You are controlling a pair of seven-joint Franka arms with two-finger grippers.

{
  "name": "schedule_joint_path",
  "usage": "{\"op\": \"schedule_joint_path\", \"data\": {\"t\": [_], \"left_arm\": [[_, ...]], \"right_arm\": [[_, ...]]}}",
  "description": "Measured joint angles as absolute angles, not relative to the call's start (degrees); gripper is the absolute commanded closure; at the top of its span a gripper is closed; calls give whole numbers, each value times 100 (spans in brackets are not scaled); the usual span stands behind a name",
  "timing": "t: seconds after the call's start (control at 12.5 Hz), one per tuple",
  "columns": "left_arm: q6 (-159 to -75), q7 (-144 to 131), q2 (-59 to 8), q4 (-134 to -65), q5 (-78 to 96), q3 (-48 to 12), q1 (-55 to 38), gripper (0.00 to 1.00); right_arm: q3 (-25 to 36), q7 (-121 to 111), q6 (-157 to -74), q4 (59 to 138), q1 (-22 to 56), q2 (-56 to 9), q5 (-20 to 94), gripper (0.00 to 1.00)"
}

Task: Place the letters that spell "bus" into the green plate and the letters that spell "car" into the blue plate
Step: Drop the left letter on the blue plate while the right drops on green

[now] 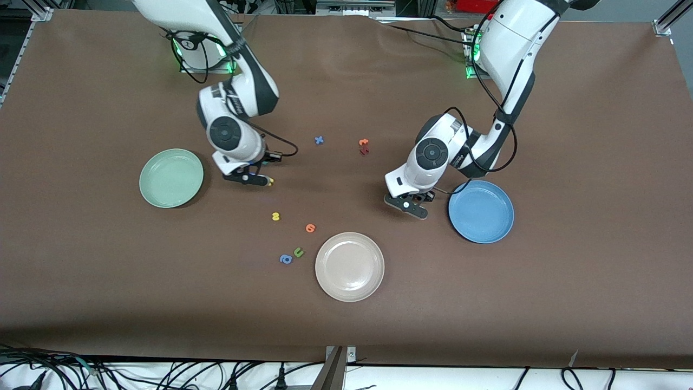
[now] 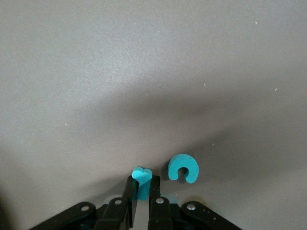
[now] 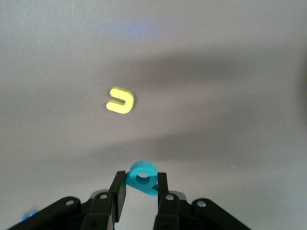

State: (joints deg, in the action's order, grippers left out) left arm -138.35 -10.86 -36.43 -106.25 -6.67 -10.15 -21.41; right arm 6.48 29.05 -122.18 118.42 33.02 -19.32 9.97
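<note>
Left end effector [image 2: 142,199] pinching teal "r" [image 2: 142,178], teal "c" [image 2: 182,168] beside.

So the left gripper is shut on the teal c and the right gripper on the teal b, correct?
Not quite. In the left wrist view the left gripper is shut on the teal r; the teal c lies on the table beside it, untouched. The rest holds: the right wrist view shows the right gripper shut on the teal b.
</note>
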Motion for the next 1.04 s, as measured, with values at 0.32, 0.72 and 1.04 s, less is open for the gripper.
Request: {"op": "schedule_joint_path", "data": {"t": [0.32,0.72,1.04], "left_arm": [[-13004,-864,-3147,-10457,-683,-976,-1645,100],[-12596,80,-2834,-10499,-685,-962,-672,0],[-12601,140,-2842,-10513,-685,-1052,-690,0]], "right_arm": [[2031,1329,-11196,11448,3253,-1536,975,92],[3182,-555,-11784,11528,3067,-2183,795,92],[3205,-1416,-12399,11549,2664,-2972,799,88]]}}
